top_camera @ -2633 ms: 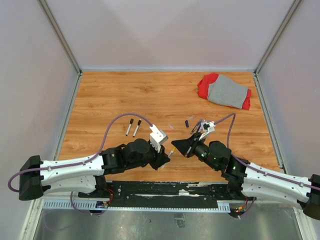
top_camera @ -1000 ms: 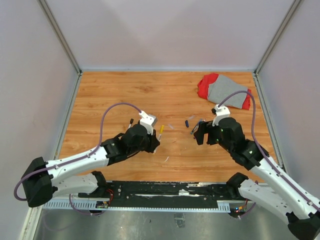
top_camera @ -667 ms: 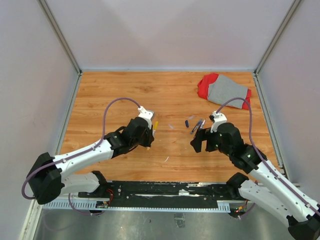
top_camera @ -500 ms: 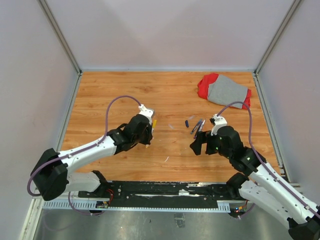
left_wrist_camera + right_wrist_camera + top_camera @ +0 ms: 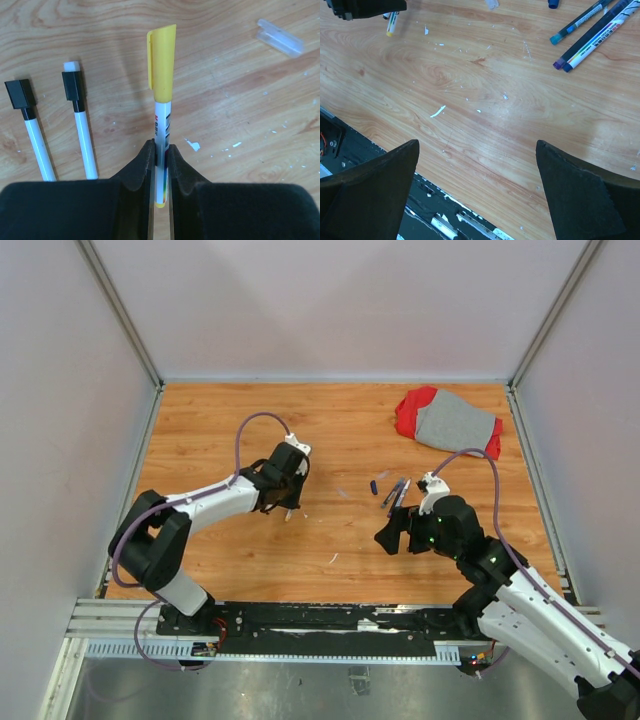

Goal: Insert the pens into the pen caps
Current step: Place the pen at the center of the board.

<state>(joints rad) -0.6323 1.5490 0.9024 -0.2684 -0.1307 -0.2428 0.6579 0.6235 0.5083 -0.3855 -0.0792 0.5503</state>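
Your left gripper (image 5: 160, 150) is clamped on the white barrel of the yellow-capped pen (image 5: 162, 65), with the cap pointing away from the wrist. Two black-capped pens (image 5: 80, 120) lie side by side on the wooden table (image 5: 220, 430) just beside it. Your right gripper (image 5: 477, 145) stands wide apart over the wood, holding nothing. Three uncapped pens (image 5: 592, 35) lie bunched beyond it, with a blue cap (image 5: 374, 486) near them.

the left gripper (image 5: 160, 152) carried the yellow-capped pen (image 5: 163, 90) away from the table (image 5: 220, 420)'s near edge; the right gripper (image 5: 477, 150) drew off rightward and opened.
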